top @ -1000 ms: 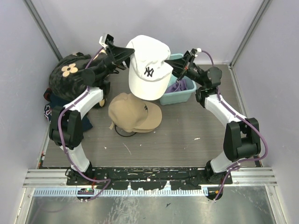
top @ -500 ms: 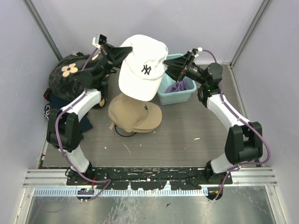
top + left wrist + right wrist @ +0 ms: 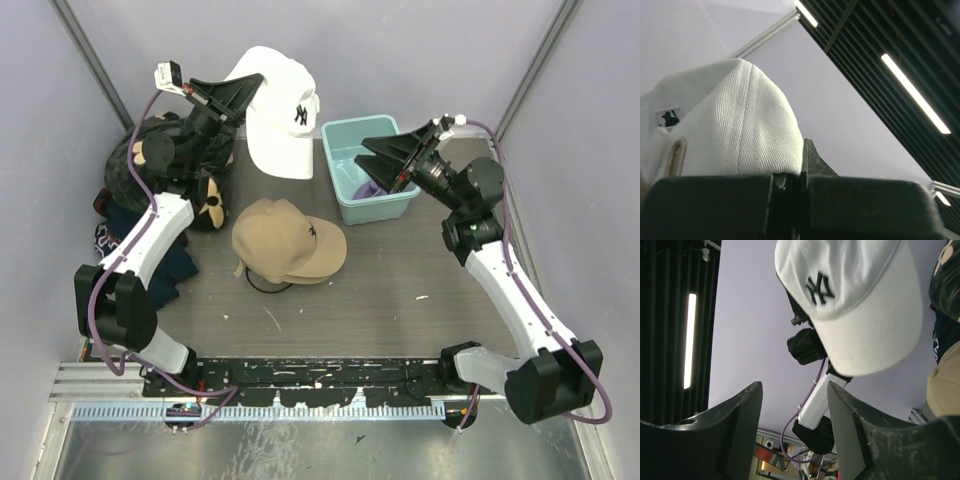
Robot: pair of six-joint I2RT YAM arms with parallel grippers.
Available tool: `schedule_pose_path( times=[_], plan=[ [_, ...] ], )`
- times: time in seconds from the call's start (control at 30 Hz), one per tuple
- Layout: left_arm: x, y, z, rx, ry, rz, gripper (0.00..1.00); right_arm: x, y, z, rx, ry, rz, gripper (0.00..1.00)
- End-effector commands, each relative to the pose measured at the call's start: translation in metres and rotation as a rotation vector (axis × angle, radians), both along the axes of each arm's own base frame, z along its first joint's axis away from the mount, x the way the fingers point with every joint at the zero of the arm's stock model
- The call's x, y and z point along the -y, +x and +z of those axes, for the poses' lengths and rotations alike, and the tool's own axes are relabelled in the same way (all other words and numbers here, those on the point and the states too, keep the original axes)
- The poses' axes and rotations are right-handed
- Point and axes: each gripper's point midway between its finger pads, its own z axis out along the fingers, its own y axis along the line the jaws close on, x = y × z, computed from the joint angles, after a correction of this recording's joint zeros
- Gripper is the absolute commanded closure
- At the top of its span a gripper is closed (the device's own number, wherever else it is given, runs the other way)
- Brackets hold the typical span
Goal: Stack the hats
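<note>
My left gripper is shut on the rear edge of the white hat, which hangs in the air at the back left, logo toward the right. In the left wrist view the white hat sits pinched between closed fingers. A tan hat rests on the table's middle, with a dark rim showing under it. My right gripper stands open and empty over the teal bin, apart from the white hat. Purple fabric lies in the bin.
The teal bin stands at the back centre. Black fabric with tan flower shapes and dark navy clothing are piled at the left wall. Grey walls close in on both sides.
The right gripper has opened, let go of the white hat and moved slightly toward the front. The left arm has swung the hat up and toward the back left.
</note>
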Motion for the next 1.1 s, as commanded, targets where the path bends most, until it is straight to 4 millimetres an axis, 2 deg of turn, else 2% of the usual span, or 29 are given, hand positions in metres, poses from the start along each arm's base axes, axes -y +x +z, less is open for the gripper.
schedule_pose_path(
  times=[0.0,0.13,0.27,0.7,1.07],
  plan=[
    [-0.006,0.010,0.021,0.056,0.062,0.196,1.00,-0.016,-0.013,0.001,-0.051,0.070,-0.047,0.39],
    [-0.001,0.012,0.025,0.064,0.109,0.280,1.00,-0.040,-0.030,0.005,-0.129,0.180,-0.034,0.39],
    [0.006,0.012,0.031,0.085,0.116,0.297,1.00,-0.050,-0.038,0.008,-0.161,0.238,-0.049,0.38],
    [0.005,-0.013,0.048,0.124,0.079,0.313,1.00,-0.039,-0.008,-0.023,-0.286,0.394,-0.178,0.39],
    [0.007,-0.016,0.041,0.113,0.061,0.295,1.00,-0.052,0.008,-0.019,-0.314,0.433,-0.148,0.39]
  ],
)
